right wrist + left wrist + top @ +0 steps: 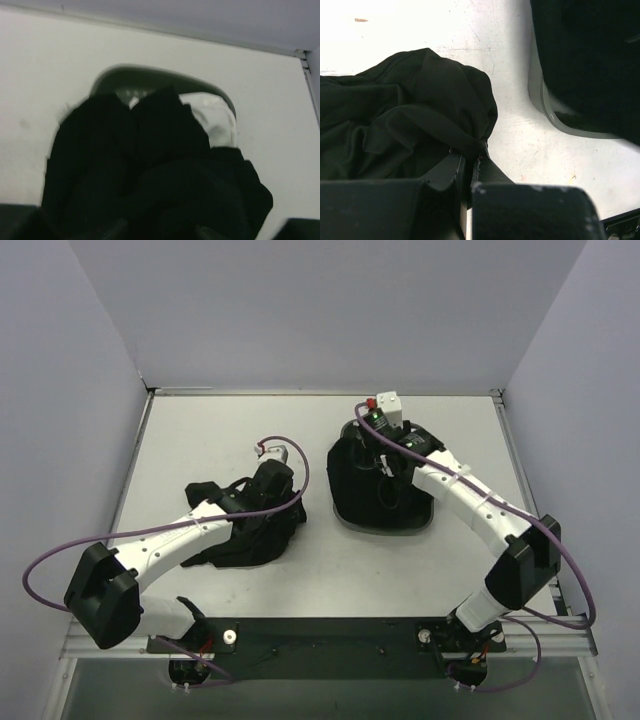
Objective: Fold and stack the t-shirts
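Lying crumpled on the table [200, 440] left of centre, a black shirt [405, 120] is pinched at one fold by the left gripper [470, 156], its fingers together on the cloth. To its right, apart from it, the oval basket [150, 74] holds more shirts [150, 165], all black, and a white garment [216, 120] against its right wall. The right gripper [388, 465] hangs over the basket; despite the blur, I can tell that its jaws are apart.

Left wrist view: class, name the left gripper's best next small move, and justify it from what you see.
Probably lift the left gripper slightly, drawing the black t-shirt up to let it hang open. The jaws are shut on a fold of it, and it lies crumpled on the table beside the basket, so it cannot be folded yet.
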{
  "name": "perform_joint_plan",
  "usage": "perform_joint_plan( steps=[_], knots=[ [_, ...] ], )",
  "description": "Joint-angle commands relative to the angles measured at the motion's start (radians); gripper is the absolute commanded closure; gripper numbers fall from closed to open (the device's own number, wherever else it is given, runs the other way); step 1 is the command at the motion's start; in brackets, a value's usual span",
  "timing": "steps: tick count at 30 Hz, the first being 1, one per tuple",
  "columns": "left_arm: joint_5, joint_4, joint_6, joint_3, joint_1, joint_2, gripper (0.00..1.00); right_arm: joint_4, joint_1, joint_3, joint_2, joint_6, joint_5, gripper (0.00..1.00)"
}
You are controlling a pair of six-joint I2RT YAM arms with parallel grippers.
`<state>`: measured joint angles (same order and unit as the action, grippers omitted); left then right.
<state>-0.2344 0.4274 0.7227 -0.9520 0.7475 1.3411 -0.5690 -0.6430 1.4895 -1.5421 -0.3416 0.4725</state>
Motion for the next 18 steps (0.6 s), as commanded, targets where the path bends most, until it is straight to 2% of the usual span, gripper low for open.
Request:
perform_joint_plan(
  steps=[1, 2, 3, 4, 5, 6, 11, 14, 18],
  knots=[
    [-0.022, -0.047, 0.001, 0.01, 0.004, 0.007, 1.0, 0.067, -0.009, -0.06, -0.021, -0.046, 0.075, 0.17],
    [-0.023, -0.045, 0.001, 0.013, 0.004, 0.007, 0.86, 0.067, -0.009, -0.069, -0.012, -0.04, 0.078, 0.08],
    [-0.025, -0.045, 0.001, 0.022, 0.004, 0.007, 0.5, 0.069, -0.014, -0.071, -0.001, -0.04, 0.072, 0.02],
    [-0.032, -0.044, 0.001, 0.027, 0.004, 0.006, 0.26, 0.075, -0.018, -0.069, 0.028, -0.028, 0.06, 0.0],
    [-0.034, -0.042, 0.0, 0.03, 0.004, 0.004, 0.15, 0.077, -0.029, -0.055, 0.042, -0.022, 0.049, 0.0],
    [-0.036, -0.044, -0.003, 0.033, 0.003, -0.002, 0.09, 0.074, -0.053, -0.043, 0.049, -0.019, 0.034, 0.0],
    [-0.043, -0.023, -0.008, 0.029, 0.004, -0.033, 0.07, 0.024, -0.159, 0.011, 0.062, -0.054, 0.011, 0.0],
    [-0.049, 0.0, -0.011, 0.032, 0.004, -0.068, 0.07, 0.041, -0.207, -0.02, 0.04, -0.121, -0.073, 0.0],
    [-0.083, 0.036, -0.012, 0.038, 0.003, -0.106, 0.06, 0.106, -0.248, -0.089, -0.035, -0.192, -0.089, 0.0]
  ],
)
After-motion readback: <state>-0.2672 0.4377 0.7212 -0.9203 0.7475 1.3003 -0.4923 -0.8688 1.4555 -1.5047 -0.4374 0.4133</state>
